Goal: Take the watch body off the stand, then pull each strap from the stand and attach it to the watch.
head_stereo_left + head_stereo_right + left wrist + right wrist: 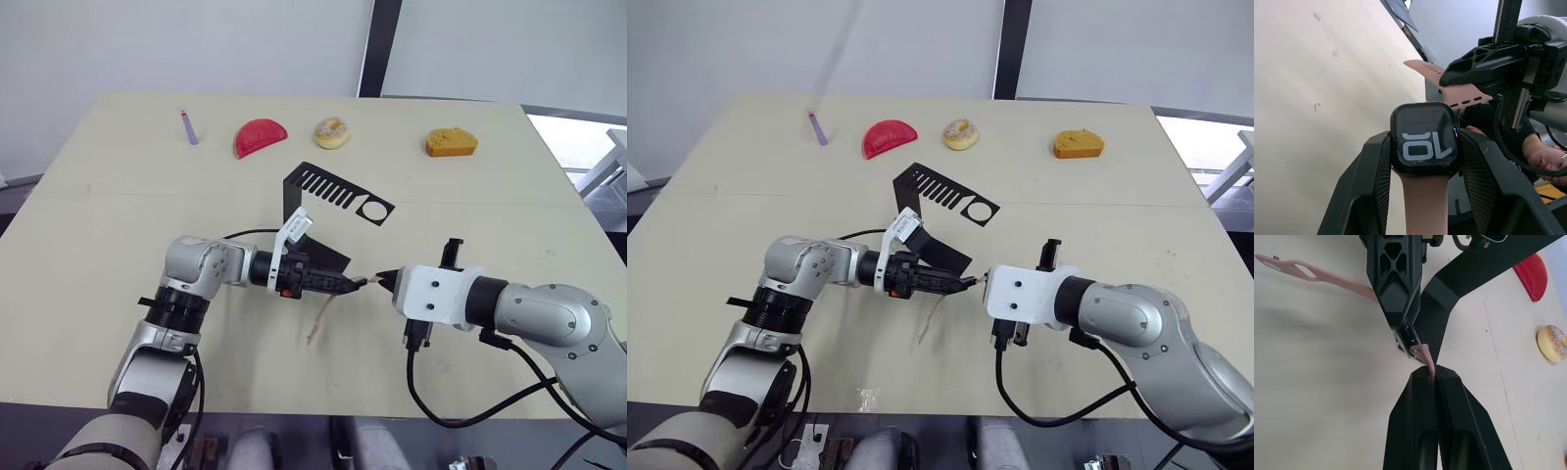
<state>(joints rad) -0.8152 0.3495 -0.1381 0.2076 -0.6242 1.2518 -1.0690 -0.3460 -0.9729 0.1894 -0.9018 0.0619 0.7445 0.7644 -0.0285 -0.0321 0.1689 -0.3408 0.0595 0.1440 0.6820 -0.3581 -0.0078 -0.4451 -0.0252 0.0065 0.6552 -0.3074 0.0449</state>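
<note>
Beige and wide, the counter (118, 245) stands before a pale wall with a dark vertical strip. Along its far edge lie a purple stick (188, 127), a red slice (260, 136), a donut (331, 132) and a yellow wedge (451, 143). Near the middle stands the stand (328, 196), its slots bare. The left tool (355, 284) pinches the watch (1424, 145) by its sides, above the counter near the stand; one strap (319, 321) already hangs from it. The right tool (1436, 377), pressed together on the second strap (1424, 354), holds its tip right at the watch's free end. By my reading, the watch and both straps are off the stand, one strap is on, and only seating the second is left.
</note>
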